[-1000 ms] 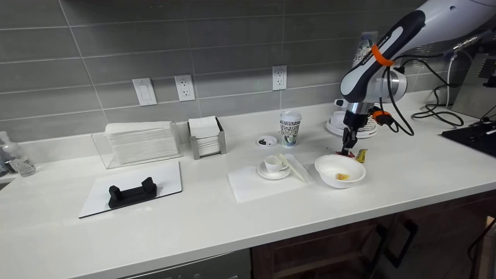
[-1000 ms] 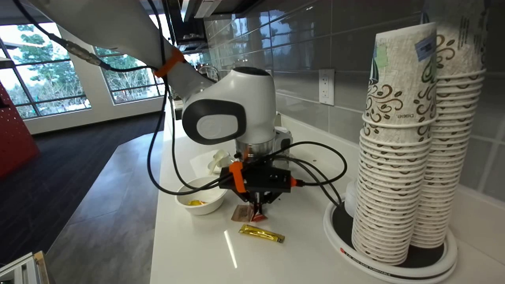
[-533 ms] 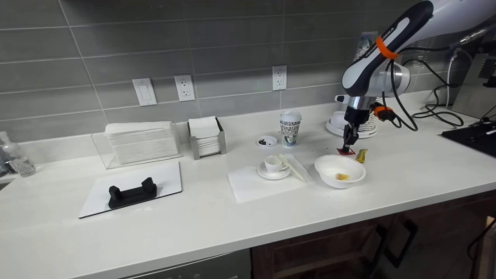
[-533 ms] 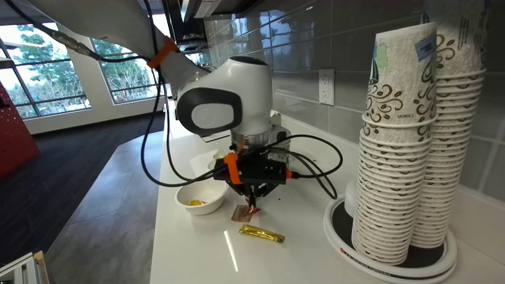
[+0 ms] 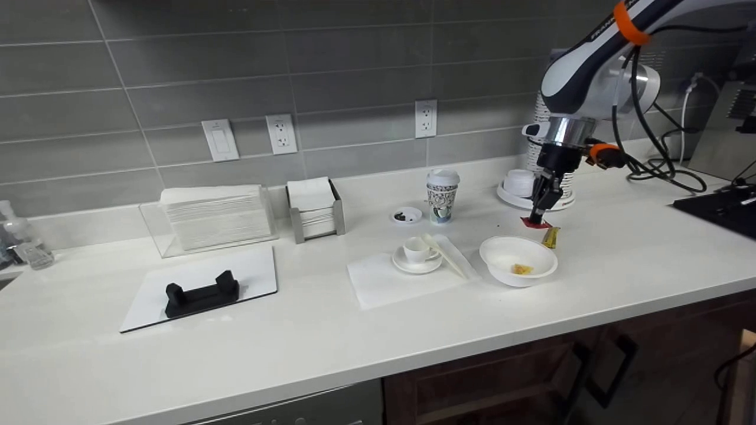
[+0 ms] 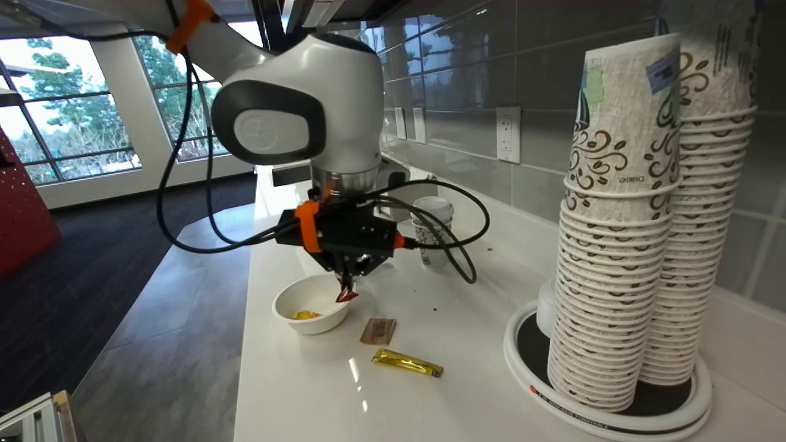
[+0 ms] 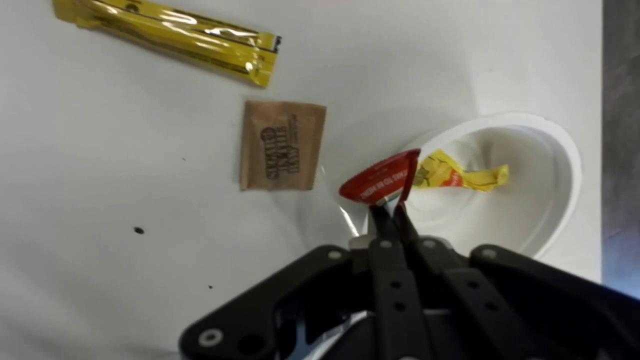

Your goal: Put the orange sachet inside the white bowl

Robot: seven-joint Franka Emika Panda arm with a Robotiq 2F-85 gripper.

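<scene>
The white bowl [image 5: 517, 280] stands on the counter in both exterior views [image 6: 312, 328] and at the right of the wrist view [image 7: 535, 200]. A crumpled yellow sachet [image 7: 482, 179] with a red patch lies inside it. My gripper [image 7: 390, 212] is shut on a red sachet [image 7: 381, 180], which is folded up between the fingertips; no plainly orange sachet shows. The gripper [image 6: 346, 283] holds the red sachet [image 6: 347, 296] above the counter, by the bowl's rim. In an exterior view the gripper [image 5: 535, 216] and red sachet [image 5: 536, 224] appear behind the bowl.
A brown packet [image 7: 282, 145] and a yellow stick packet [image 7: 175, 37] lie on the counter near the bowl. A cup and saucer [image 5: 417, 267], a lidded paper cup [image 5: 442, 198] and tall cup stacks [image 6: 614, 294] on a turntable [image 6: 614, 423] stand around.
My gripper has risen off the counter with the red sachet and moved left in an exterior view, toward the bowl. The brown packet is now uncovered. The bowl has not moved.
</scene>
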